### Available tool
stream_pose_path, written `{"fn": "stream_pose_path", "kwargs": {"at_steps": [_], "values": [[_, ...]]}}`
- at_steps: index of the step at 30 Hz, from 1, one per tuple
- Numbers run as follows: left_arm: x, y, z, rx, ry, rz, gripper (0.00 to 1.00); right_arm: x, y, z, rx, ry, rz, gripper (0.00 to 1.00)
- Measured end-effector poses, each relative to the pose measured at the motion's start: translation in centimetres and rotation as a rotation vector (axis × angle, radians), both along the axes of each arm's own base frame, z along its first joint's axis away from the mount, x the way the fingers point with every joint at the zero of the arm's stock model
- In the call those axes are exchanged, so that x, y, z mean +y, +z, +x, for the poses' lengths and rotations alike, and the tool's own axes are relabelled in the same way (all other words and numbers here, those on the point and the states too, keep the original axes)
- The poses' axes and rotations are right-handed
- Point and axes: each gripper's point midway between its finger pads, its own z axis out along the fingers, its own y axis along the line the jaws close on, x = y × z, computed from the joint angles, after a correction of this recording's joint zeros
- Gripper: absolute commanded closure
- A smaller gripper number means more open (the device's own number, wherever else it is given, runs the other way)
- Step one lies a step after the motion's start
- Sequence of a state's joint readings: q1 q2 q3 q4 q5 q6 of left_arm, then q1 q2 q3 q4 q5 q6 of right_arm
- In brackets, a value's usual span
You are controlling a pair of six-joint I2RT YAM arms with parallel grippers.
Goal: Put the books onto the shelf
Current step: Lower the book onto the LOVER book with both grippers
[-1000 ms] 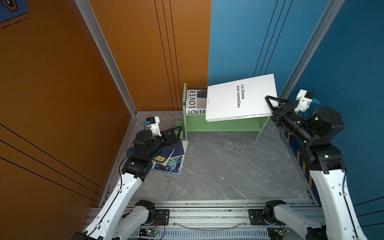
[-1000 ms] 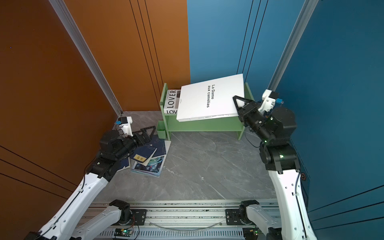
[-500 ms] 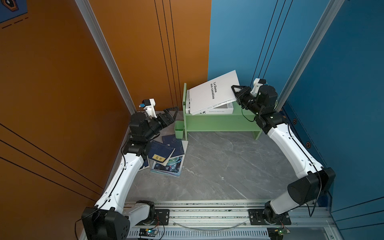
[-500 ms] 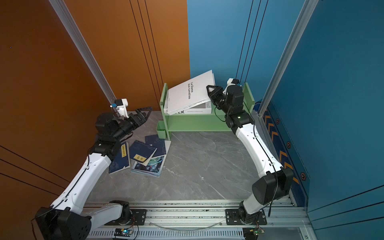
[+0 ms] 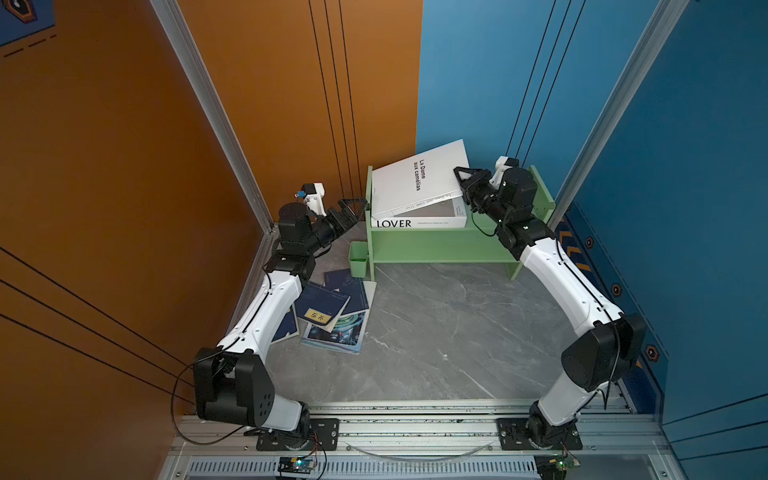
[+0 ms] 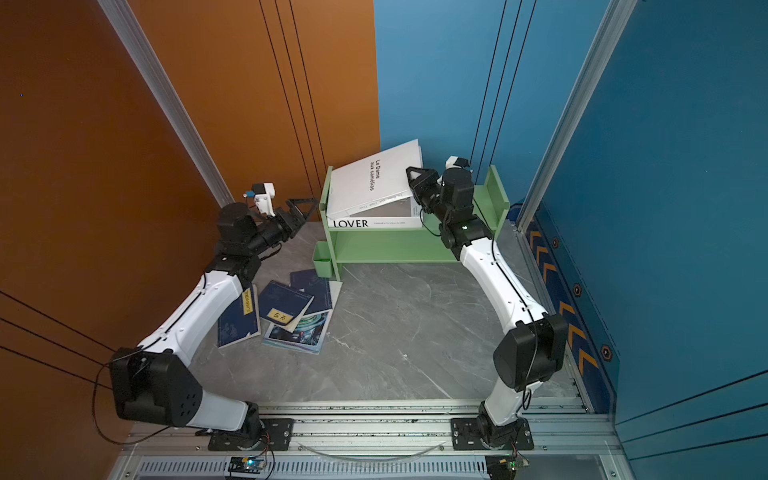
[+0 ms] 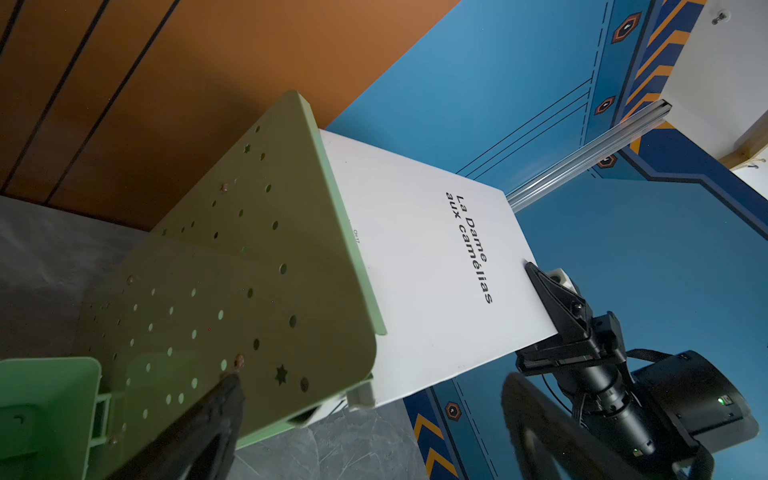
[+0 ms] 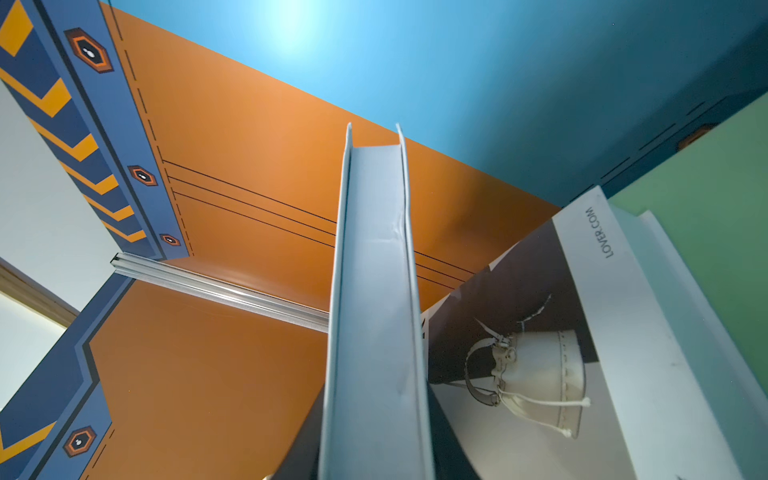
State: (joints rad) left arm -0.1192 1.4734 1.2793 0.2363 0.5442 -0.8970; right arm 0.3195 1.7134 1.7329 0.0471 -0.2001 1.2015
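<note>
text: large white hardcover book [image 5: 409, 187] "La Dame aux camélias"; thick white book [image 5: 419, 223] beneath, "LOVER" | right gripper [image 5: 462, 185] clamps the first one's near edge; it is tilted, far end down on the LOVER one, on the light-green wooden shelf [image 5: 440, 245] | left gripper [image 5: 352, 212] released, beside the shelf's panel | yellow label [image 5: 319, 316] on thin navy book [image 5: 326, 296] unreadable | one second ago the held book hung in air

Cover of white book [image 5: 411, 183], gripped at its edge by right claw [image 5: 462, 185]: "La Dame aux camélias", black print. Lower book [image 5: 419, 223], just under the claw: spine "LOVER", cover strip "LOVER.COM". Yellow label [image 5: 319, 316] on navy book [image 5: 328, 297], well apart from claw: characters illegible.
</note>
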Motion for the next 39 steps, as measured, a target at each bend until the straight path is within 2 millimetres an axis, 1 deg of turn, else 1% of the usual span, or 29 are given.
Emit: {"fn": "stream_pose_path", "kwargs": {"at_steps": [3,9,10,15,18,21,24,25,31,35,39], "values": [[-0.2,0.0,0.6,0.003,-0.003,-0.002,0.02,0.0,-0.8,0.5,0.023,-0.006,0.013,0.72],[-1.5,0.7,1.1,-0.007,-0.021,0.008,0.02,0.0,-0.9,0.6,0.030,-0.006,0.022,0.71],[-1.8,0.8,1.1,-0.004,-0.023,0.016,0.02,0.0,-1.0,0.6,0.033,-0.007,0.022,0.69],[-3.1,1.0,1.2,0.005,-0.027,0.055,0.02,0.2,-1.9,0.5,0.051,0.005,0.003,0.49],[-3.5,0.0,1.5,0.038,-0.018,0.078,0.02,0.4,-2.7,0.4,0.061,0.011,-0.045,0.41],[-3.7,-1.8,2.1,0.087,-0.004,0.108,0.01,0.6,-3.8,0.1,0.085,0.022,-0.108,0.30],[-3.6,-4.0,2.6,0.148,0.021,0.137,0.00,0.7,-4.2,-0.2,0.096,0.034,-0.162,0.24],[-3.6,-4.4,2.6,0.160,0.028,0.144,0.00,0.7,-4.1,-0.3,0.098,0.037,-0.180,0.23],[-3.3,-4.4,2.9,0.156,0.067,0.167,0.02,0.6,-3.3,-0.9,0.081,0.047,-0.279,0.17],[-3.1,-4.4,3.1,0.156,0.088,0.173,0.03,0.0,-3.6,-1.2,0.092,0.036,-0.360,0.16],[-3.1,-4.4,3.1,0.157,0.100,0.178,0.03,-0.9,-4.5,-1.4,0.117,0.020,-0.440,0.17]]}}
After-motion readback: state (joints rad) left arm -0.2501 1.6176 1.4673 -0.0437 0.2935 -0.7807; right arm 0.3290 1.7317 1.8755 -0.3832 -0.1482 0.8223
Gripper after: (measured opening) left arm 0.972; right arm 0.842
